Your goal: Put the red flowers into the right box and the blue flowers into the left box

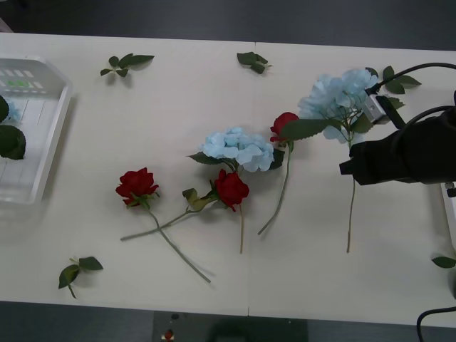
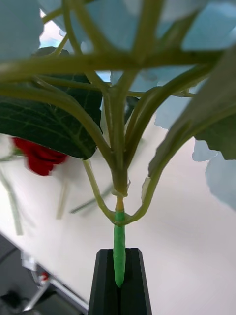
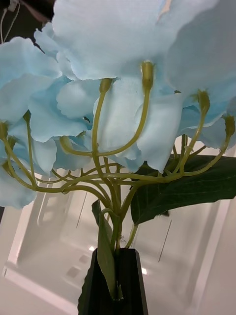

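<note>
The right gripper is closed on the green stem of a blue flower at the right side of the table; in the right wrist view its black fingers pinch the stem just below where it forks. That bloom sits far right on the table, with its long stem running back toward the near edge.

The left gripper is clamped on the stem of another blue flower, held above the left box, whose white slotted base shows beneath the petals in the left wrist view. The left box stands at the left edge of the table, and dark leaves show over it.

A third blue flower lies near the table's middle. Three red flowers lie on the table: one left of centre, one just beside the middle blue flower on its near side, and one between the two blue blooms. Loose leaf sprigs lie along the far side and one by the near left corner. A white edge of the right box shows at the far right.
</note>
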